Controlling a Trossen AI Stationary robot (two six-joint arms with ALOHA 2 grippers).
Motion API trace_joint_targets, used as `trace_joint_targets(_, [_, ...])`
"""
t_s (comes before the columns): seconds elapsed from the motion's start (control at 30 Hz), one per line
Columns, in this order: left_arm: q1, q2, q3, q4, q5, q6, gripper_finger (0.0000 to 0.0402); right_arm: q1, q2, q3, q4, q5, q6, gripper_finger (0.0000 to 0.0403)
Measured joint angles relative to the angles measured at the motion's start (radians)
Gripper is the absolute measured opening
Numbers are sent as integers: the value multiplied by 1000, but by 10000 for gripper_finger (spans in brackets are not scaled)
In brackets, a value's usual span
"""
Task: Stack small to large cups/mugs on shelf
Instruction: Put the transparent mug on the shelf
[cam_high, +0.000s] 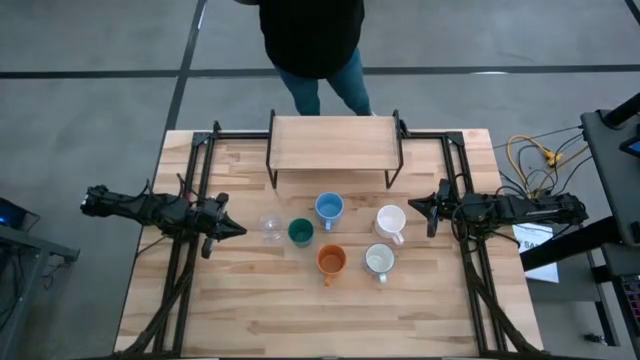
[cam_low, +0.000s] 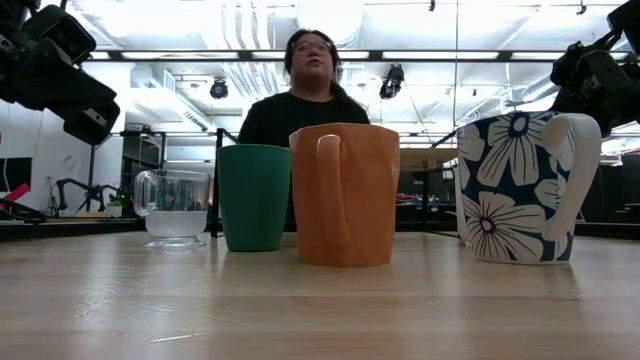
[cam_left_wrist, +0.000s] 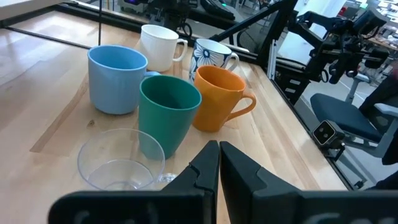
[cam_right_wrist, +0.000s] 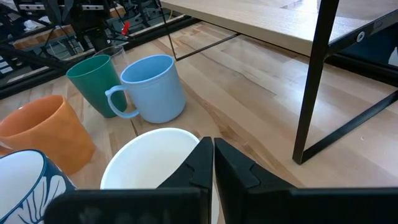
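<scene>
Low light-wood shelf on black metal legs (cam_high: 333, 143) sits top centre of the high view, bare. Below it cluster the clear glass (cam_high: 270, 227), dark green cup (cam_high: 300, 233), light blue mug (cam_high: 329, 208), orange mug (cam_high: 331, 261), white mug (cam_high: 390, 221) and floral navy-and-white mug (cam_high: 379, 260). Left gripper (cam_high: 237, 230) at mid-left, clenched and empty; right gripper (cam_high: 412, 207) at mid-right, likewise. Person in a dark top (cam_high: 312, 40) at the top edge.

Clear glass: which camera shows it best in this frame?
The left wrist view: the clear glass sits close in front of the shut left gripper, its rim and wall plain, beside the green cup. The high view shows only a faint ring. The low view shows its side. The right wrist view barely shows it.
</scene>
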Motion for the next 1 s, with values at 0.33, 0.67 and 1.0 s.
trace_joint_targets(0.33, [0, 0, -1, 0, 0, 0, 0, 0, 0, 0, 0, 0, 0, 9])
trace_joint_targets(0.67, [0, 0, -1, 0, 0, -2, 0, 0, 0, 0, 1, 0, 0, 9])
trace_joint_targets(1.0, [0, 0, -1, 0, 0, -1, 0, -1, 0, -2, 291, 100, 238, 9])
